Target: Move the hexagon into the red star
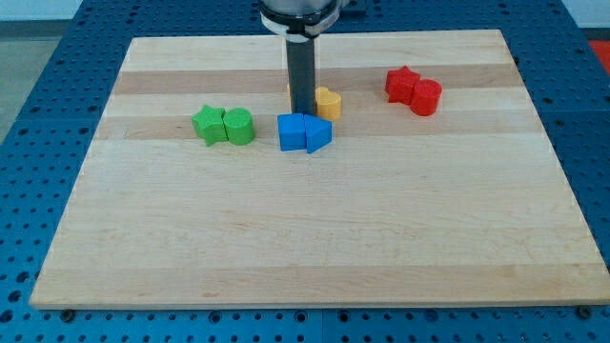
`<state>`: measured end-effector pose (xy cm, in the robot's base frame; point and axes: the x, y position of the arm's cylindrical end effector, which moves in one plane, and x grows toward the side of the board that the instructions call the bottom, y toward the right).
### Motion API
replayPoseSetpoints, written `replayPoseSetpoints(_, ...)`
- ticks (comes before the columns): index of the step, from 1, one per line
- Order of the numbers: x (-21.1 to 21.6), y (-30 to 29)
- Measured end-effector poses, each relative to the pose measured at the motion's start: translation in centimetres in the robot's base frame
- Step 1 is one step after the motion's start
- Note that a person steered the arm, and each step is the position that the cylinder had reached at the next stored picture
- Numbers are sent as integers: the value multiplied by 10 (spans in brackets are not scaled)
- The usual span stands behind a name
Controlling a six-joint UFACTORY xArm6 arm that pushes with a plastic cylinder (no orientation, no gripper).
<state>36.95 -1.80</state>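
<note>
Rod at upper centre of the desk, my tip just behind the blue blocks and beside the yellow ones.

There is no gripper on this arm, only the straight dark rod, cut off at the frame's top edge. My tip meets the board right behind the blue cube, which touches a blue triangular block. The rod hides most of an orange-yellow block; its shape cannot be made out. Just right of the rod sits a yellow heart-shaped block, though partly covered. The red star lies upper right, touching a red rounded block. Left of centre, a green star touches a green rounded block.
</note>
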Motion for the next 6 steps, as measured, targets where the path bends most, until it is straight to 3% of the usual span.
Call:
replayPoseSetpoints(3, -9, -42)
replayPoseSetpoints(4, -46, -38)
replayPoseSetpoints(6, -48, 0)
